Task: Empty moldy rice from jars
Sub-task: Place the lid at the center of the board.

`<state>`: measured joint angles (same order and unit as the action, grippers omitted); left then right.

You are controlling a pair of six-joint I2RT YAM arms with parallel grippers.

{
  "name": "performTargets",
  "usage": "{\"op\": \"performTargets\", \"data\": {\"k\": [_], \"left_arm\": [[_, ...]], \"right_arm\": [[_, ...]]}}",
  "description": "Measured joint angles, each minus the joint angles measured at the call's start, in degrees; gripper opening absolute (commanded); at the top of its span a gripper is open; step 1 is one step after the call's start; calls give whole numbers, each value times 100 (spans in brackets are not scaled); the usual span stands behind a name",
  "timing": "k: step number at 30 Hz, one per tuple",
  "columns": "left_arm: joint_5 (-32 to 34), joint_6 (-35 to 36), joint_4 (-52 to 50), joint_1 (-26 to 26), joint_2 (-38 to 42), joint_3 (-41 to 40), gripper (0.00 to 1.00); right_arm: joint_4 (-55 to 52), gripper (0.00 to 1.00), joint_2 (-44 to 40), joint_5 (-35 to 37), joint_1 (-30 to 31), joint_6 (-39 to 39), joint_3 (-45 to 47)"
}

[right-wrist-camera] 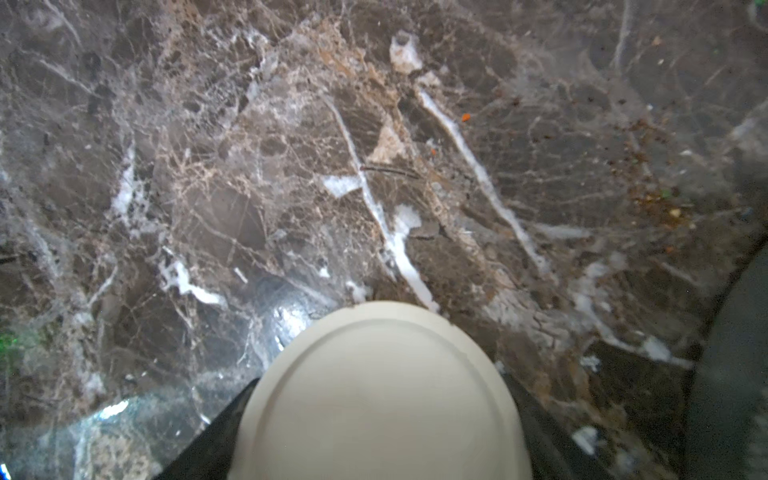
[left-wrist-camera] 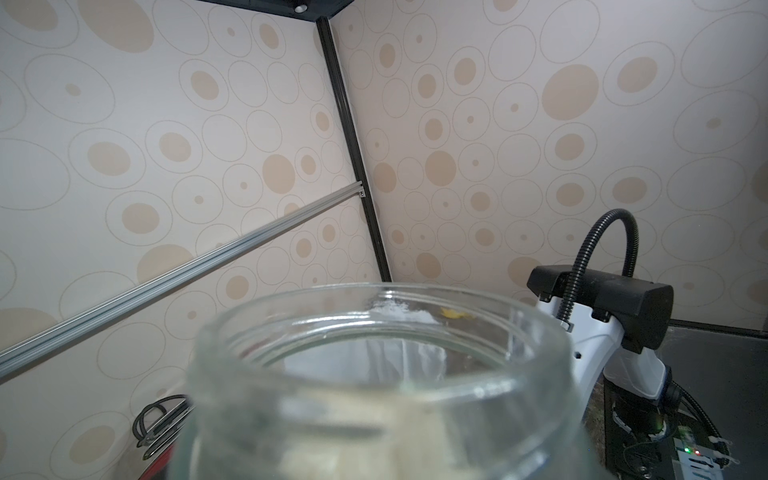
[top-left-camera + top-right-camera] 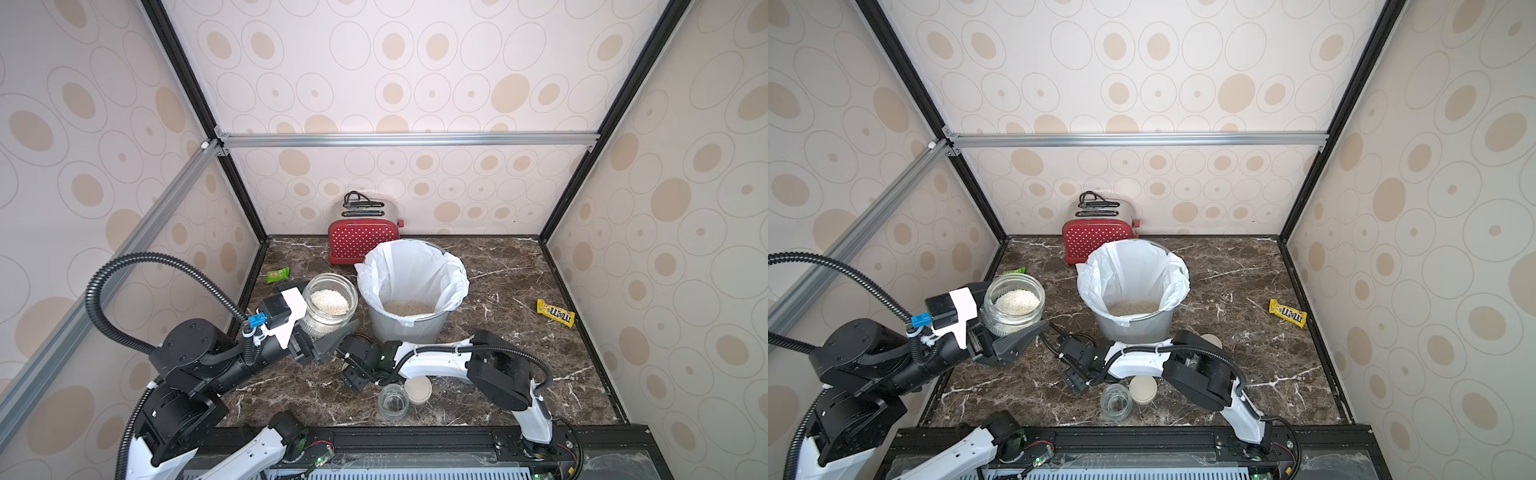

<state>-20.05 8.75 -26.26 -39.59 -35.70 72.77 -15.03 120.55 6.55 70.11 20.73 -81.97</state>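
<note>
**Tip jar [image 3: 328,322] into bin [image 3: 405,328]**

Left claw [image 3: 316,311] clamped on open jar, rice [image 3: 329,302] inside, upright just beside bin. Right claw [image 3: 353,374] seems to grip a lid [image 1: 382,395]. Carry mouth over bin first, then tilt slowly.

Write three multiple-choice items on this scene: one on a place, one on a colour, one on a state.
1. Relative to the bin, the toaster stands: A) behind it B) in front of it C) inside it
2. The m&m's packet is: A) blue B) yellow C) red
3. The jar in the left gripper is: A) lidded B) empty C) open, with rice inside
Answers: 1 A, it sits past the bin's far rim; 2 B, its wrapper is yellow; 3 C, nothing covers the pale grains.
</note>
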Motion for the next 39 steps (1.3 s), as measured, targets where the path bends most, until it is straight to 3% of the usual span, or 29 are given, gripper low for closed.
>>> {"op": "performTargets", "data": {"k": [32,39], "left_arm": [[0,-2,2,0,-101,-11,45],[0,-2,4,0,-136,-11,45]], "right_arm": [[118,97,-9,98,4,81,46],[-133,100,-376,144,7,76,348]]}}
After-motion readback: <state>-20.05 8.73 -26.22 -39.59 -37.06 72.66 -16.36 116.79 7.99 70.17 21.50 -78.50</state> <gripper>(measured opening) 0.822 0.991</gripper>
